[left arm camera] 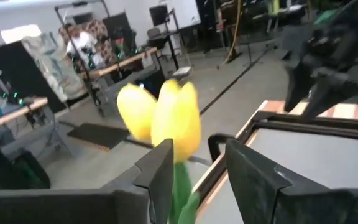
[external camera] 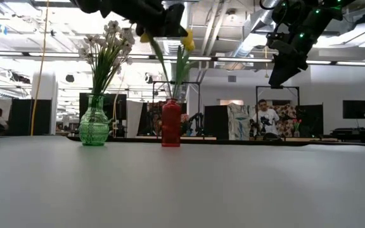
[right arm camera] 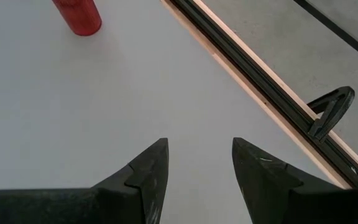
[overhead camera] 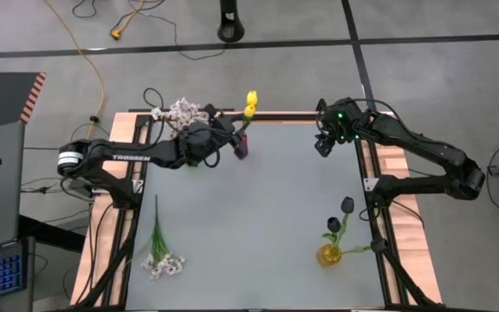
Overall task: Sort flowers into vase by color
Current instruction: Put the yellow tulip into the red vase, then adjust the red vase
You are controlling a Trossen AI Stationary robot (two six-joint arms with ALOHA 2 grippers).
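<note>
At far edge, left tool (overhead camera: 240, 139) open around yellow tulips (overhead camera: 250, 104)

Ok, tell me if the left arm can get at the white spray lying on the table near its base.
Probably yes. The white spray lies alone on bare table on the left arm's side, nothing over or against it. The left gripper is up at the red vase, open around the yellow tulips, so it must back off first.
</note>
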